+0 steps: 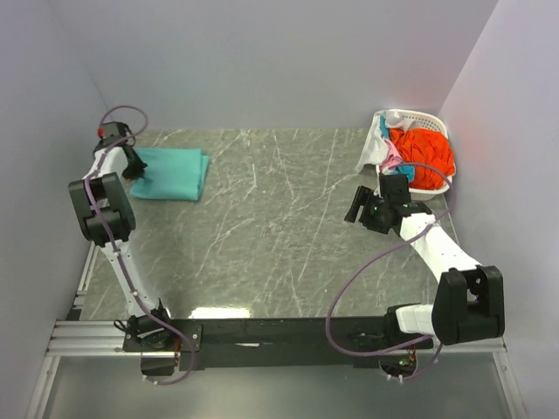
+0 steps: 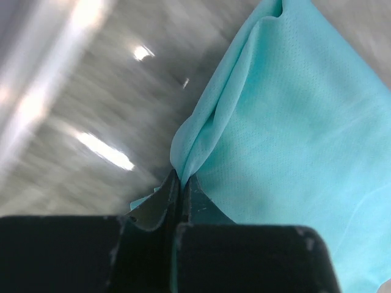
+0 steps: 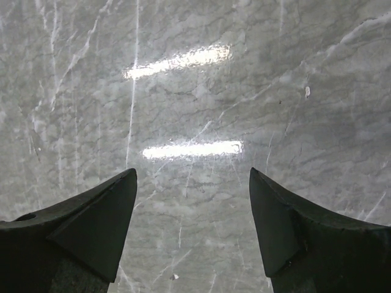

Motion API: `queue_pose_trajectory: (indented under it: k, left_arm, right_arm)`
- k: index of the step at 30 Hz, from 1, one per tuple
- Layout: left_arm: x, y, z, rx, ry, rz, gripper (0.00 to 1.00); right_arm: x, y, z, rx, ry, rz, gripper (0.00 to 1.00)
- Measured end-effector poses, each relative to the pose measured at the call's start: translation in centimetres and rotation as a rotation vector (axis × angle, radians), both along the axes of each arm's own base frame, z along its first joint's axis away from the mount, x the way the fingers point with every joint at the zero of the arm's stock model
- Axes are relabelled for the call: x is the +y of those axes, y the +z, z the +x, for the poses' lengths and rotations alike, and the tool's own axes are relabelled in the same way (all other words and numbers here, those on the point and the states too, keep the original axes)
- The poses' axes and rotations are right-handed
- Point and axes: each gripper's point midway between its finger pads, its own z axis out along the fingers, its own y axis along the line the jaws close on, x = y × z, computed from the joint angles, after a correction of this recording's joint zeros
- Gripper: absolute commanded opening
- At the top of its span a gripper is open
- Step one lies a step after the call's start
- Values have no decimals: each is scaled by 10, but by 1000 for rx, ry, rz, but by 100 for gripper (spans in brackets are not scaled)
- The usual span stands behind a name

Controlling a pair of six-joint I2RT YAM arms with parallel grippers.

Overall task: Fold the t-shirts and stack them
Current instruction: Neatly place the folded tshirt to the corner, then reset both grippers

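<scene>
A folded teal-green t-shirt (image 1: 173,174) lies at the far left of the table. My left gripper (image 1: 134,166) is at its left edge, shut on a pinched fold of the teal-green t-shirt (image 2: 293,122); the cloth rises in a ridge out of the closed fingertips (image 2: 168,192). At the far right an orange-red t-shirt (image 1: 424,157) fills the basket, with pink and white t-shirts (image 1: 382,148) hanging over its left rim. My right gripper (image 1: 355,209) hovers in front of the basket, open, with only bare marble between its fingers (image 3: 98,220).
The white latticed basket (image 1: 423,118) stands in the far right corner against the wall. Grey walls close off the table on the left, back and right. Marble tabletop (image 1: 279,236) stretches between the two arms.
</scene>
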Motion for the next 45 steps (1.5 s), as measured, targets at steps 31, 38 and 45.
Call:
queue_pose_trajectory:
  k: [31,38,45]
  left_arm:
    - [73,14,20,-27,114,76,99]
    - [39,126,-8,-250,126,14,100]
    - [-73,187,-83,-438,25,-52,99]
  right_arm:
    - [-8,-2,4,31,-12,-39,82]
    - [-5,32,3,-81,-2,-11,87]
    - [-3,67,-4,-208,4,18,89]
